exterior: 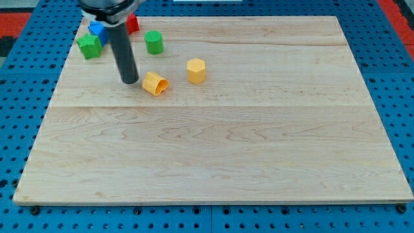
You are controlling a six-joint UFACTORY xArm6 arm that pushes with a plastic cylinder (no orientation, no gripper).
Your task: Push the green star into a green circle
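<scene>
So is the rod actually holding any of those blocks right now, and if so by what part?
Nothing is held. My tip is a bare rod end resting on the board, just to the view's left of the orange block; whether they touch cannot be told.

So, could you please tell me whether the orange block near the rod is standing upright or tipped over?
Tipped over: the orange block lies on its side, its end face turned toward the view's right, just right of my tip.

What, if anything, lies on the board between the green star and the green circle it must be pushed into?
No block lies between them. The green star sits near the view's top left, the green circle to its right. Only my rod crosses that gap; my tip rests lower down, beside the orange block. The blue block and red block sit above the line.
</scene>
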